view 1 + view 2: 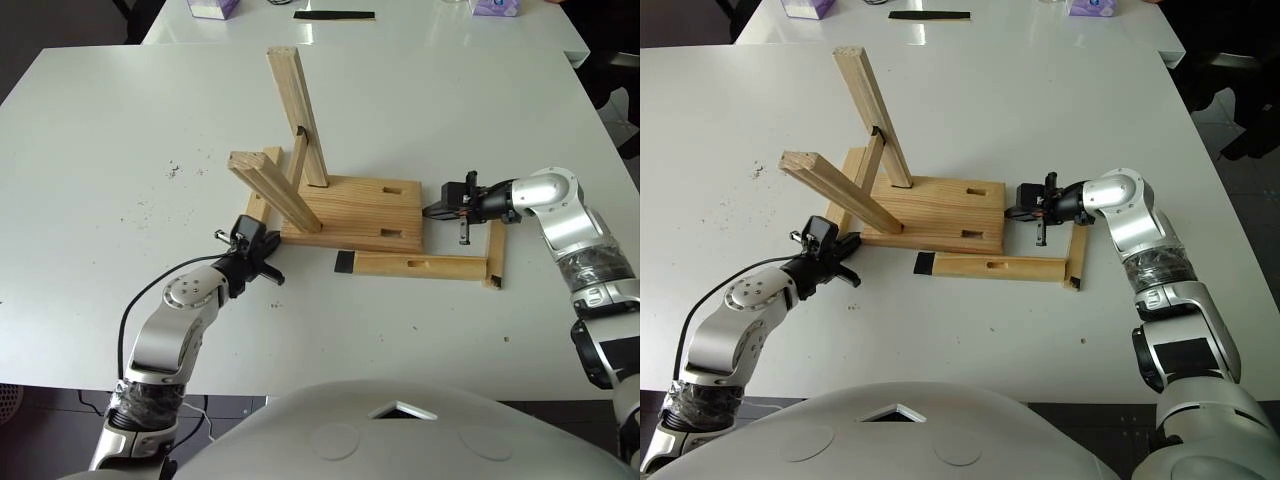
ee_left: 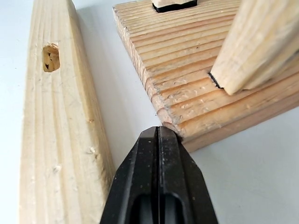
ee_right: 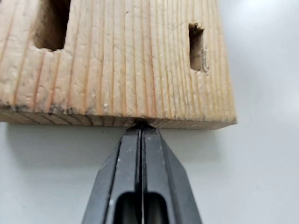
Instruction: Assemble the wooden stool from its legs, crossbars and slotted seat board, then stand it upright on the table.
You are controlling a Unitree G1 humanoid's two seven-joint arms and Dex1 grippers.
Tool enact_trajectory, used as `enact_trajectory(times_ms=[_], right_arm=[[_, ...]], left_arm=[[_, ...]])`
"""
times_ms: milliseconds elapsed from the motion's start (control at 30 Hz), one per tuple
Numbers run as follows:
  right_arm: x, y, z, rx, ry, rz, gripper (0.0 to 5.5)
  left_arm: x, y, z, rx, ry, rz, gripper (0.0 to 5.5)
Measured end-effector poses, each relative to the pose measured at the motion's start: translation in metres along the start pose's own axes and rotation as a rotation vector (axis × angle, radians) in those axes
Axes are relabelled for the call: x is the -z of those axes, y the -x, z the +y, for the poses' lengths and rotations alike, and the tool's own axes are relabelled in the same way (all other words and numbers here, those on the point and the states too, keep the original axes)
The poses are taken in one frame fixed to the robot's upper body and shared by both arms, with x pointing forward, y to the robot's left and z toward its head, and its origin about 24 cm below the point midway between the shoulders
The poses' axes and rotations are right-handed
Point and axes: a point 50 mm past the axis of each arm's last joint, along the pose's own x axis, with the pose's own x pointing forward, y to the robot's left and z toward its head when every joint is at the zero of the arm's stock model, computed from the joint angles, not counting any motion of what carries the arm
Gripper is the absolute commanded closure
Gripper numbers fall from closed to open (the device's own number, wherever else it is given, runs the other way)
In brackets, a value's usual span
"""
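Note:
The slotted seat board lies flat mid-table. Two legs stand in its left slots: one nearly upright, one leaning left, with a short crossbar between them. Another bar lies flat along the board's left side. A loose leg joined to a crossbar forms an L on the table in front of the board. My left gripper is shut and holds nothing, its tip close to the board's front-left corner. My right gripper is shut, its tip against the board's right edge.
Wood crumbs are scattered on the white table at the left. A second table behind carries two tissue boxes and a black strip. Open tabletop lies to the left and in front.

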Motion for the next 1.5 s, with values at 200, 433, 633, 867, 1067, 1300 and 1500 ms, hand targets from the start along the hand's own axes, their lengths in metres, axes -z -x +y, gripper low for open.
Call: enact_trajectory(times_ms=[200, 433, 633, 867, 1067, 1300, 1500], right_arm=[[-0.020, 0.014, -0.035, 0.146, 0.044, -0.055, 5.47], [-0.017, -0.010, -0.045, 0.226, 0.020, -0.051, 5.47], [-0.031, -0.042, -0.056, 0.314, -0.003, -0.056, 5.47], [-0.026, -0.063, -0.047, 0.253, -0.018, 0.012, 5.47], [-0.026, -0.056, -0.048, 0.125, 0.041, 0.068, 5.47], [-0.021, -0.051, -0.043, 0.031, 0.046, 0.079, 5.47], [-0.016, -0.050, -0.032, -0.022, 0.027, 0.017, 5.47]], left_arm=[[-0.027, 0.020, 0.004, -0.017, 0.084, -0.150, 5.50], [-0.028, 0.034, -0.009, 0.108, 0.087, -0.133, 5.50], [0.004, 0.036, -0.033, 0.288, 0.060, 0.031, 5.50], [0.005, -0.006, -0.031, 0.268, 0.029, 0.025, 5.50], [0.001, -0.025, -0.034, 0.266, 0.020, -0.012, 5.50], [-0.005, -0.040, -0.029, 0.222, 0.021, -0.041, 5.50], [-0.010, -0.048, -0.023, 0.200, 0.017, -0.047, 5.50]])
